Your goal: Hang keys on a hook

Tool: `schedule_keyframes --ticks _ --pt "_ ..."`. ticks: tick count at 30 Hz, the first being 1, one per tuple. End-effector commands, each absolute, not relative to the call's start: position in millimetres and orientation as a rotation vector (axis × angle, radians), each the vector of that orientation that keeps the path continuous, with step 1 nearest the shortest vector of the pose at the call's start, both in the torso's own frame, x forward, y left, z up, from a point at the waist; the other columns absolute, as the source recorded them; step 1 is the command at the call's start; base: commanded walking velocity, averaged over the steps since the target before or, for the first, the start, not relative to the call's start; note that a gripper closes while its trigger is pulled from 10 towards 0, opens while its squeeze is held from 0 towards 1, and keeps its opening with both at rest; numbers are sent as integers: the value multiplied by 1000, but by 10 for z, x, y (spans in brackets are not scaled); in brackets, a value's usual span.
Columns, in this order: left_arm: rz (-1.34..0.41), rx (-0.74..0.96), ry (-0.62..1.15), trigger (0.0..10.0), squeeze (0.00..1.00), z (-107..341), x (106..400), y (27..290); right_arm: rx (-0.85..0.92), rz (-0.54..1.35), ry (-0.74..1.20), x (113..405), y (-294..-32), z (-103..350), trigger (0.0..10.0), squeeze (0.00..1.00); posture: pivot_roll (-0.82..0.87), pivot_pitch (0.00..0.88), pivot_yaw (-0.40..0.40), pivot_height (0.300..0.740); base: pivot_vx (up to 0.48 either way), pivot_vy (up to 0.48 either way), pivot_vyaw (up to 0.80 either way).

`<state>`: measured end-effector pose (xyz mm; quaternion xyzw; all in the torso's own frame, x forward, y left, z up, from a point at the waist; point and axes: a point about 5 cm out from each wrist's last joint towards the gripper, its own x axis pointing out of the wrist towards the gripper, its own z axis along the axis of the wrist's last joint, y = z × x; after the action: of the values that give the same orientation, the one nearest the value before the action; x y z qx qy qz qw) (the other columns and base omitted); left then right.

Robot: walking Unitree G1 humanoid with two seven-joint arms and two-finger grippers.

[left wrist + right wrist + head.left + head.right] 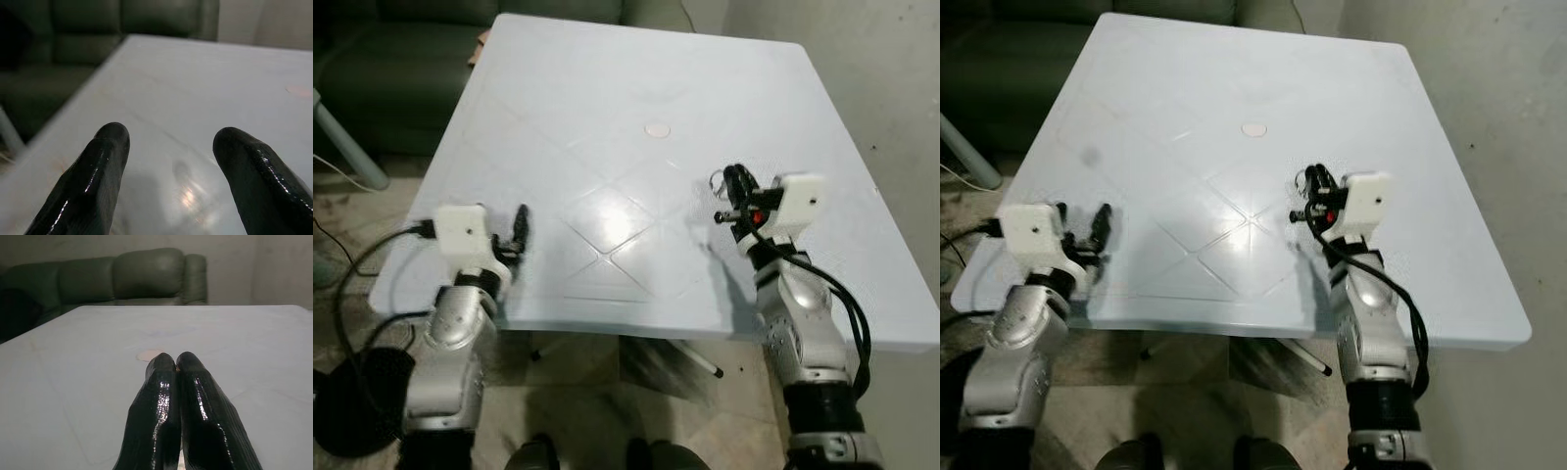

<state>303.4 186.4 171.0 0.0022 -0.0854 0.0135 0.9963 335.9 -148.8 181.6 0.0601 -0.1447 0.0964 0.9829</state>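
My right gripper [734, 181] hovers over the right half of the white plastic table [607, 88]. Its two black fingers [161, 382] are pressed together. A small metal key ring [716, 179] sticks out beside those fingers, seemingly pinched between them, though the keys themselves are hard to make out. Over the table's near left edge, my left gripper [1084, 220] is open, with bare tabletop between its fingers [102, 161].
A small round cap [657, 129] marks the table's middle. A dark green sofa [391, 59] stands behind the table's far left, and a white pole [347, 147] leans at the left. A pale wall [891, 88] runs along the right. Cables [352, 274] trail over the floor.
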Motion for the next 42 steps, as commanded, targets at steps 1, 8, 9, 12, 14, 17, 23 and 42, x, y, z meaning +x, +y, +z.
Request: schedule_keyframes --ticks 1,8,9,12,14,17,23,42 --pt "50 21 -163 10000 0 1678 3051 1893 109 185 -309 3360 -1503 1877 10000 0 -119 79 -20 740 0 0 0" --pt "81 20 -173 10000 0 1700 3085 1934 101 173 -293 3386 -1520 1868 10000 0 -116 65 -18 740 0 0 0" --pt "81 20 -177 10000 0 1700 3088 1942 101 165 -291 3387 -1524 1869 10000 0 -116 62 -17 740 0 0 0" --pt "83 21 -183 10000 0 1700 3096 1957 100 152 -284 3388 -1530 1862 10000 0 -117 59 -15 740 0 0 0" --pt "77 16 -186 10000 0 1699 3105 1962 101 149 -283 3389 -1529 1861 10000 0 -118 57 -14 740 0 0 0" --pt "86 20 -194 10000 0 1715 3128 2003 87 151 -262 3382 -1538 1823 10000 0 -118 52 -14 740 0 0 0" --pt "83 2 -194 10000 0 1718 3146 2010 76 141 -226 3402 -1543 1784 10000 0 -119 47 -18 740 0 0 -329" --pt "64 -49 -192 10000 0 1745 3252 1997 66 135 -192 3413 -1490 1714 10000 0 -135 21 -9 740 0 0 -781"
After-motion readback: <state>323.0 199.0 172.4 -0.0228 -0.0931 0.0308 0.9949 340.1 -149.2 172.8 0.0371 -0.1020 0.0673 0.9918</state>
